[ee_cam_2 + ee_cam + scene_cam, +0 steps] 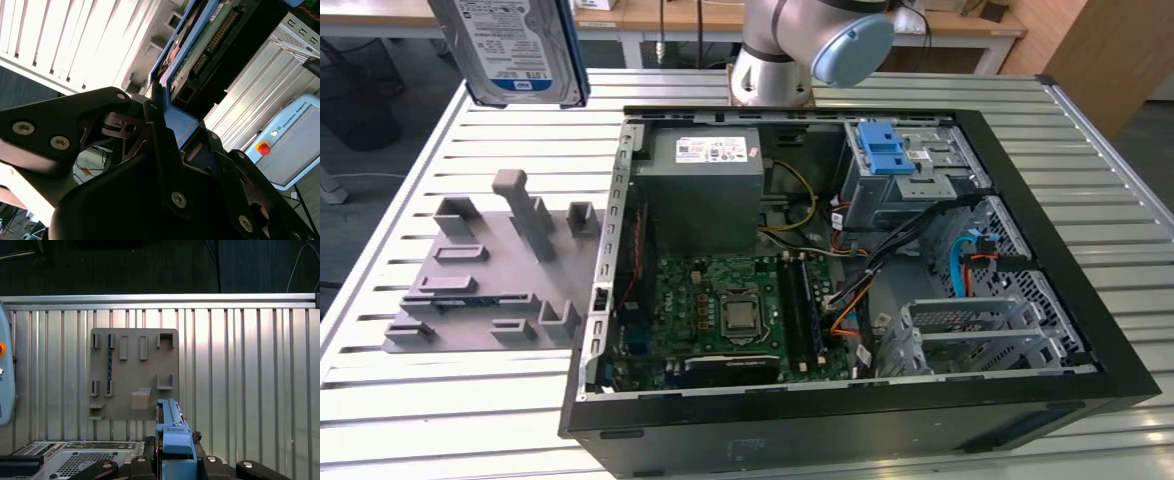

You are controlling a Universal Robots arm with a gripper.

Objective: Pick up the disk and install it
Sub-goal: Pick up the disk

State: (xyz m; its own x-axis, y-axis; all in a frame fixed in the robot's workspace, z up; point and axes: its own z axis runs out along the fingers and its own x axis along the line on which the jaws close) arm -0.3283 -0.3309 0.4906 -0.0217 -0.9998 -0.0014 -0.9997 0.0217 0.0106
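The tool [161, 107] is clamped on the disk [514, 45]. In both wrist views its black fingers [145, 460] press against the blue carrier bracket [172, 432] from either side, and the drive rises edge-on out of the grip. In the exterior view the disk hangs high above the bench [440, 400], label facing the camera. It is outside the open computer case [854, 435], beyond the case's wall on the exterior view's left. It is also above the far end of the grey fixture plate [467, 300], which lies just beside that wall. The step in hand looks like the carry, with the disk lifted free and not yet brought over the case. To do it well, the hold should be on the carrier alone and squeeze evenly, since the plastic frame probably flexes and a skewed drive would jam on entry. The likely seat is the empty, slotted silver cage in the case's near corner on the exterior view's right, so the path has to cross the case's whole width. Height should be held until the disk is past the case wall and the grey power supply box [707, 190]. The loose cables [907, 240] beside the cage could snag a low or tilted approach. A slow, level travel with the drive squared to the cage mouth seems the safest way.
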